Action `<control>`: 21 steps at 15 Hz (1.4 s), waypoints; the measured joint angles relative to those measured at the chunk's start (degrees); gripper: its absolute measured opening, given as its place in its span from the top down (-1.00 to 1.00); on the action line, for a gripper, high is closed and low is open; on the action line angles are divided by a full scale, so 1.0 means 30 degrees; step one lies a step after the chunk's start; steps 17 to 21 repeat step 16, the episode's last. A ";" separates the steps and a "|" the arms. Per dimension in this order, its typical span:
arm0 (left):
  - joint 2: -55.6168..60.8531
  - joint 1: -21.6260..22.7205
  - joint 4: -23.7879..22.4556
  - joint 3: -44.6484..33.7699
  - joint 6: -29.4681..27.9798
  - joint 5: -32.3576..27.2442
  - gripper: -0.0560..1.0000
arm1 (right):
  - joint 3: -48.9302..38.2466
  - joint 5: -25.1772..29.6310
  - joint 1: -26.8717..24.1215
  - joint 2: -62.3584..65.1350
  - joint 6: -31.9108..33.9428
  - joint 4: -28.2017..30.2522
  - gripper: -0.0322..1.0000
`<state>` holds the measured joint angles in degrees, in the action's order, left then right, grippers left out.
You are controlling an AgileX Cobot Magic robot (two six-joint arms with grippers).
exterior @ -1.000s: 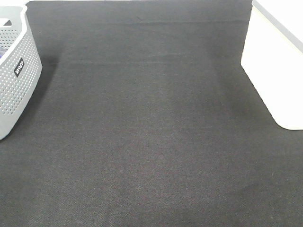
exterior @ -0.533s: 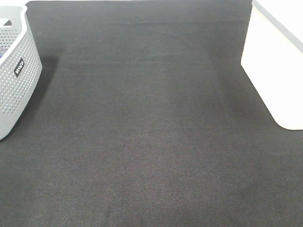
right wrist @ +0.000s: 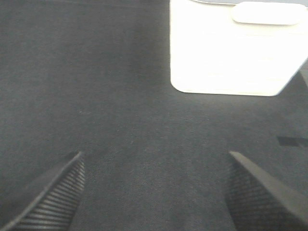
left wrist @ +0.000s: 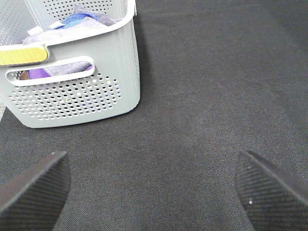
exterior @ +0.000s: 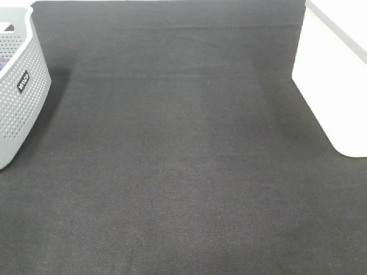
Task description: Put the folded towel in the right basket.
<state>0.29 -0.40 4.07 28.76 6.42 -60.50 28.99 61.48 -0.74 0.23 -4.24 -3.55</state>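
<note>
The white right basket [exterior: 335, 86] stands at the table's right edge and also shows in the right wrist view [right wrist: 233, 48]. No folded towel lies on the black mat. The grey perforated left basket [exterior: 17, 86] holds blue and purple cloth [left wrist: 77, 21], seen in the left wrist view; whether this is the folded towel I cannot tell. My left gripper [left wrist: 154, 192] is open and empty over the mat, short of the grey basket [left wrist: 82, 77]. My right gripper [right wrist: 154, 192] is open and empty, short of the white basket. Neither gripper shows in the exterior high view.
A black mat [exterior: 183, 160] covers the table between the two baskets. The grey basket has a yellow strip [left wrist: 21, 55] on its rim above a handle slot.
</note>
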 joint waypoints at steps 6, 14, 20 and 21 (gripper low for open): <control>0.0000 0.0000 0.0000 0.0000 0.0000 0.0000 -0.77 | 0.0000 0.0000 -0.0076 0.0000 0.0000 -0.0019 -0.50; 0.0000 0.0000 0.0000 0.0000 0.0000 0.0000 -0.77 | 0.0000 0.0000 -0.0076 0.0000 0.0000 -0.0019 -0.50; 0.0000 0.0000 0.0000 0.0000 0.0000 0.0000 -0.77 | 0.0000 0.0000 -0.0076 0.0000 0.0000 -0.0019 -0.50; 0.0000 0.0000 0.0000 0.0000 0.0000 0.0000 -0.77 | 0.0000 0.0000 -0.0076 0.0000 0.0000 -0.0019 -0.50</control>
